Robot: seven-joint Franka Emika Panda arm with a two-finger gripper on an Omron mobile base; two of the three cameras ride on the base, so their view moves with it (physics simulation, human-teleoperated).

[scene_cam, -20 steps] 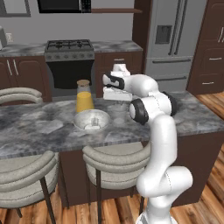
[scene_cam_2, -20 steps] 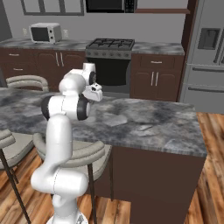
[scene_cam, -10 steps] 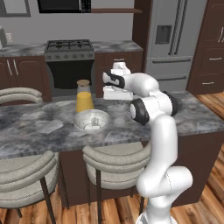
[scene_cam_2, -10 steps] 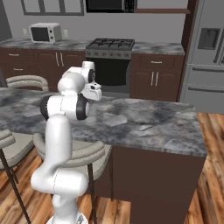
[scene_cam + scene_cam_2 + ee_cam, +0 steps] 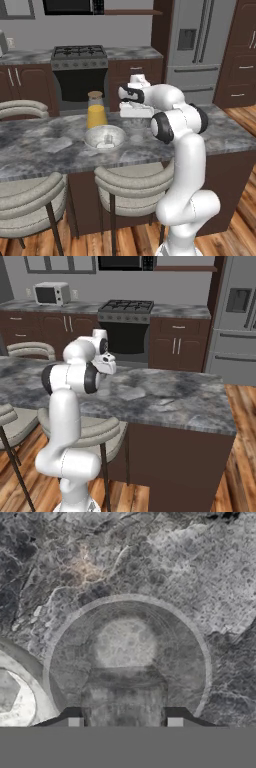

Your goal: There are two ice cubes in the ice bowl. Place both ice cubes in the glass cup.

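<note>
Little has moved over the last second: my arm's hand has edged slightly to the right, away from the bowl, while the jar and the bowl sit where they were.

Reading the left base view from the left, the grey marbled stone counter [image 5: 35, 147] runs across the picture. On it stands the lidded glass jar of orange liquid [image 5: 96, 111], and just in front of it, a little to the right, sits the wide shallow pale grey round ice bowl [image 5: 105, 137]. A whitish patch lies on the bowl's floor, too small for me to call it a cube with certainty. Further right, the two-finger gripper [image 5: 134, 111] hangs above the counter, near the bowl but apart from it.

In the hand view the bowl's pale rim [image 5: 20, 662] curves in at the left edge. Right of it, almost centred under the hand, I look straight down into the short clear glass cup [image 5: 201, 643], upright on the counter, its round rim just beside the bowl's. Between the dark fingertips of the gripper [image 5: 124, 722] sits a small whitish translucent ice cube [image 5: 124, 693]; the fingers are clamped on its two sides, holding it above the cup's mouth.
</note>
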